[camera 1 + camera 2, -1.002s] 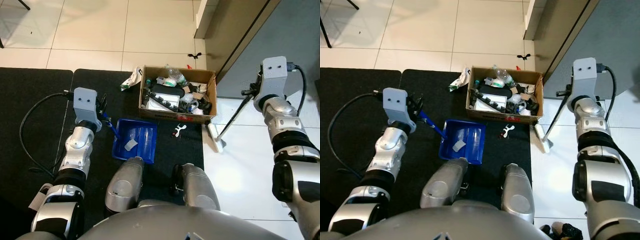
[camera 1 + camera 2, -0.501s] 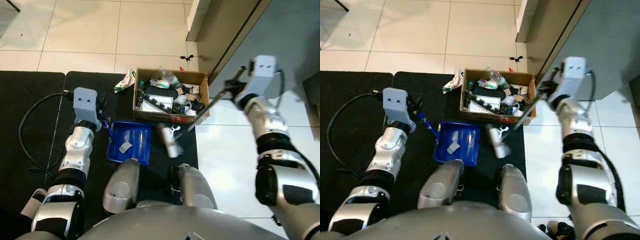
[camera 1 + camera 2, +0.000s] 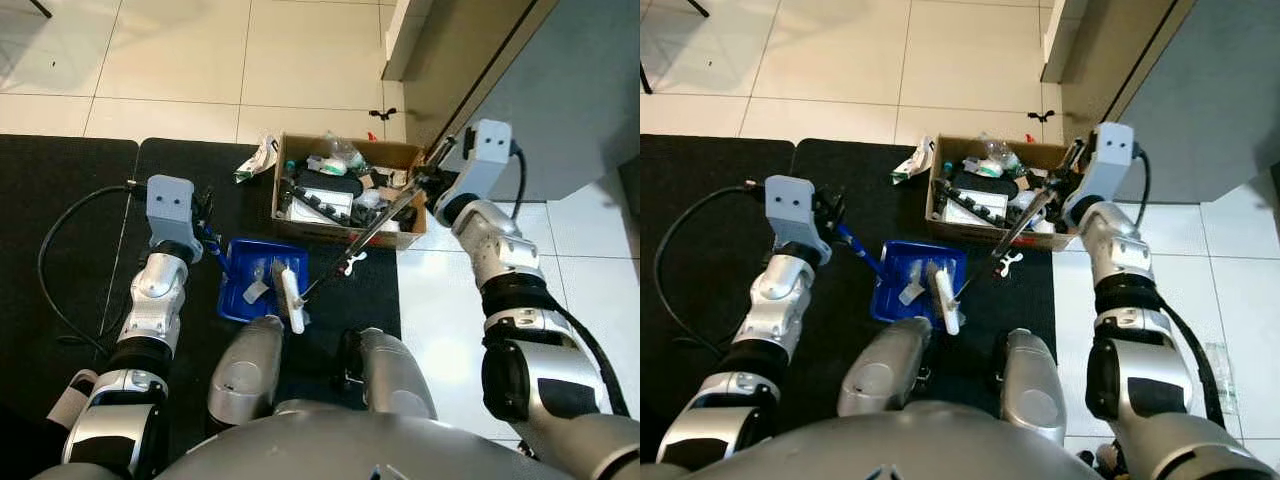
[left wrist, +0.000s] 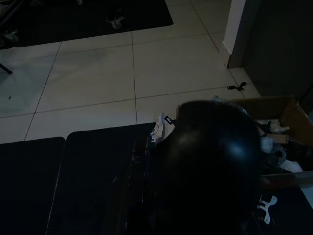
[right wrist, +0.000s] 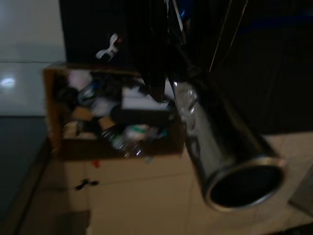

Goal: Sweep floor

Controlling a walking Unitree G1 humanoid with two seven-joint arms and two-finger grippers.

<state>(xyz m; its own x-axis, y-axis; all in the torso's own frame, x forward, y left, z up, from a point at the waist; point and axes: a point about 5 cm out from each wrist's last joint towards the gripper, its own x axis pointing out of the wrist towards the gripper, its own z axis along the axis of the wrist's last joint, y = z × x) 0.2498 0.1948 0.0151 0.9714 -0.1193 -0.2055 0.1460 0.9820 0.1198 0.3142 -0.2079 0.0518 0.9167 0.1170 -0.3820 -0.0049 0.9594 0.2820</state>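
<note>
Black floor mat (image 3: 80,200) holds the blue plastic dustpan (image 3: 262,281), its handle clamped in the left gripper (image 3: 208,237) to steady it. Right gripper (image 3: 432,178) is closed round the long silver broom pole (image 3: 365,228), angling the white broom head (image 3: 292,297) onto the dustpan's near lip, so scraps get pushed in, I reckon.

Blue dustpan (image 3: 262,280), brown cardboard box (image 3: 345,230), black mat (image 3: 70,200), cream tiles (image 3: 180,60).

- The right gripper (image 3: 432,178) has swung in from the tiled floor on the robot's right to the near right corner of the cardboard box (image 3: 345,232).
- The broom (image 3: 345,247) it holds, whose head stood on the white tiles beside the black mat (image 3: 90,215) a second ago, now slants across the box front.
- The broom head (image 3: 292,299) now lies on the blue dustpan (image 3: 246,283), at its near right edge.
</note>
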